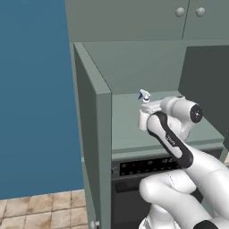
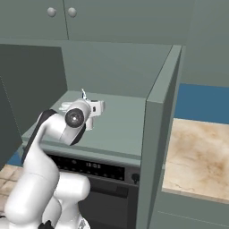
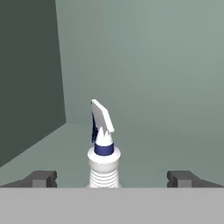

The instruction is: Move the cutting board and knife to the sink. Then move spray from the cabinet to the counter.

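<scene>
The spray (image 3: 104, 151) was seen standing upright on the shelf floor inside the cabinet (image 1: 96, 134), above the built-in black oven (image 1: 143, 166). In the hand view its ribbed pale neck, dark blue collar and white trigger head were shown between the two dark fingertips (image 3: 41, 178), with a clear gap left on either side of the bottle, so no contact was made. The gripper (image 3: 111, 179) was held spread wide, level with the lower part of the bottle and grasping nothing. In the left base view only the bluish nozzle tip and white head (image 1: 144, 96) were seen above the white hand, which had been reached into the open compartment. In the right base view the trigger head (image 2: 84, 94) was glimpsed just behind the wrist. The cabinet doors were swung open on both sides. The beige marble counter (image 2: 197, 156) was seen to the right of the cabinet, beside its side wall.
</scene>
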Controlling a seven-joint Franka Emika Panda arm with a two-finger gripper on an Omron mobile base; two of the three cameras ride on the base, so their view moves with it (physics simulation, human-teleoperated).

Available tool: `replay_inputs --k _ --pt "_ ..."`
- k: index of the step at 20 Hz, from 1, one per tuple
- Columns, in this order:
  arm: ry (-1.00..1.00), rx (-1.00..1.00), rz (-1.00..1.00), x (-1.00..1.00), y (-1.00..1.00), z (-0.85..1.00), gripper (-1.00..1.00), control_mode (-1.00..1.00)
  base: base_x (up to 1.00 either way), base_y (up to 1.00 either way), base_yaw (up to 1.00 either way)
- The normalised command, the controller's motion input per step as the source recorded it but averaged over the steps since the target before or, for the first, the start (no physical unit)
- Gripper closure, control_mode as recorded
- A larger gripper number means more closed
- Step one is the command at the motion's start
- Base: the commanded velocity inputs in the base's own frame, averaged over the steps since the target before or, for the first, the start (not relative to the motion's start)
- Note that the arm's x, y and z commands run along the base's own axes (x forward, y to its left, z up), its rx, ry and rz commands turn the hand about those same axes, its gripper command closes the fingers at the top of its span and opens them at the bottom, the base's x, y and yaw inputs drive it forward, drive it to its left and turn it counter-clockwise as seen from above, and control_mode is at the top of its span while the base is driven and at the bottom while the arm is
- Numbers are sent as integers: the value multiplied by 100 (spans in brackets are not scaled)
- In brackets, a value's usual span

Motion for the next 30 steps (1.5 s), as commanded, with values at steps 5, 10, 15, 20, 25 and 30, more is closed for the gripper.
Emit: replay_inputs --k 5,10,15,20,25,30 --pt "-1 0 0 24 3 -8 -100 -100 0 0 0" --pt "0 0 0 25 4 -9 -100 -100 0 0 0" --pt "0 0 0 2 19 -8 -100 -100 0 0 0" --pt "0 0 0 20 8 0 -100 -100 0 0 0" --pt "0 1 0 23 -8 0 -100 -100 0 0 0" --pt "0 0 0 17 4 -4 -100 -100 0 0 0"
